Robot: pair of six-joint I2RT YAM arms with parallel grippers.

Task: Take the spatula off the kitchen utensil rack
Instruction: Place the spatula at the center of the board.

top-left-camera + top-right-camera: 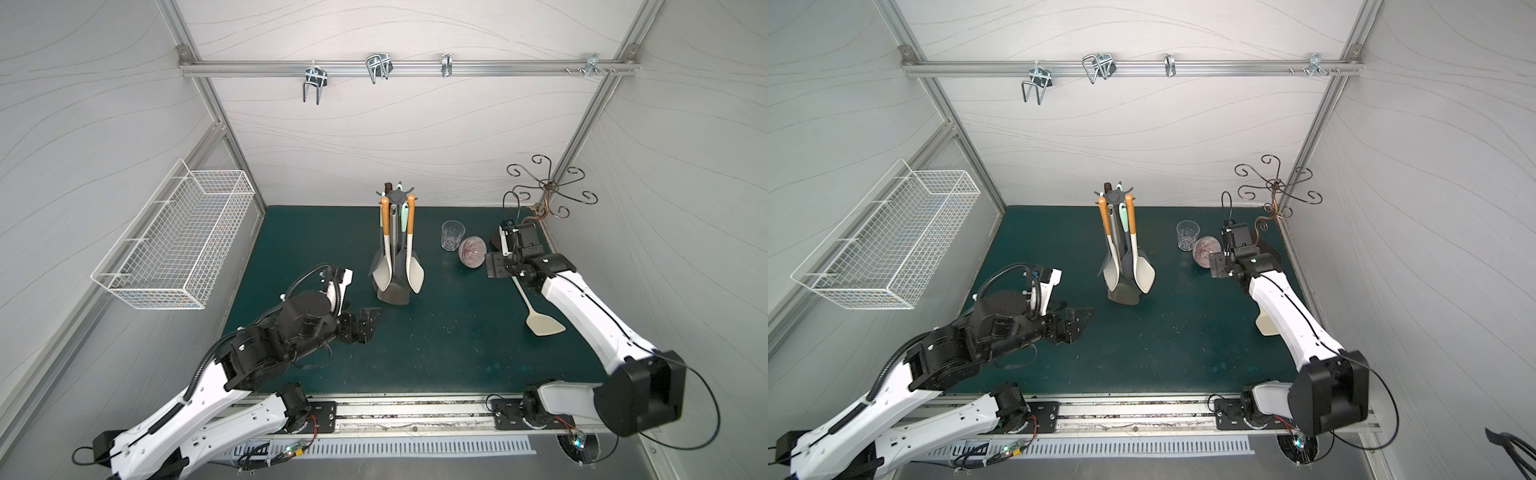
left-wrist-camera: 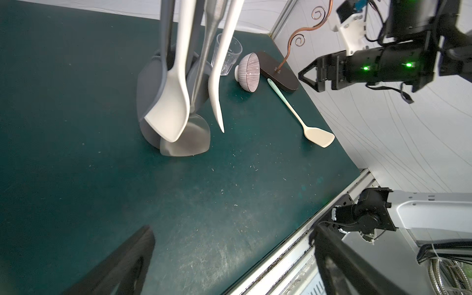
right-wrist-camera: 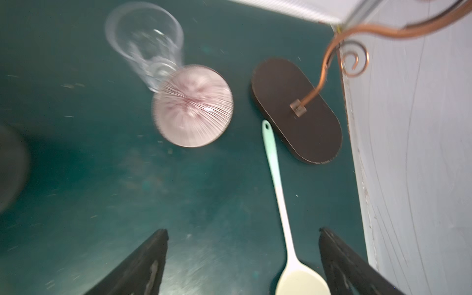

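**SPATULA DOWN ON THE MAT, OFF THE RACK**

Starting big with the green mat [image 1: 436, 345]: fills the centre of both top views and carries the stands and dishes.

Over to the white wire basket [image 1: 174, 245], left of frame: hangs on the side wall.

Up to the bronze curly stand [image 1: 547, 187], upper right: sits in the back corner on a dark oval base [image 3: 296, 109].

Now the kitchen utensil rack [image 1: 395, 195], dead centre: stands upright, with orange-handled white utensils [image 1: 409, 249] and grey ones hanging from its crown.

And here, the spatula [image 1: 540, 320]: lies flat on the mat right of centre, well apart from the rack and partly tucked under the right arm [image 1: 582, 307]. Closer look at the spatula [image 3: 278, 194] from the right wrist view: mint-green handle tip just beside the oval base, cream blade at the lower edge of frame.

On to the right gripper [image 3: 242, 255]: jaws spread wide, hovering above the spatula, pinching nothing. From the left wrist view, same right gripper [image 2: 310, 76], upper right of frame, clear above the mat.

Then the left gripper [image 1: 365, 324], lower left of centre: also spread wide, pinching nothing, near the rack's foot but apart from it.

Down to the striped bowl [image 1: 472, 249]: tipped on its side between rack and bronze stand.

Finally the clear glass [image 1: 452, 235]: upright, just beside the bowl.
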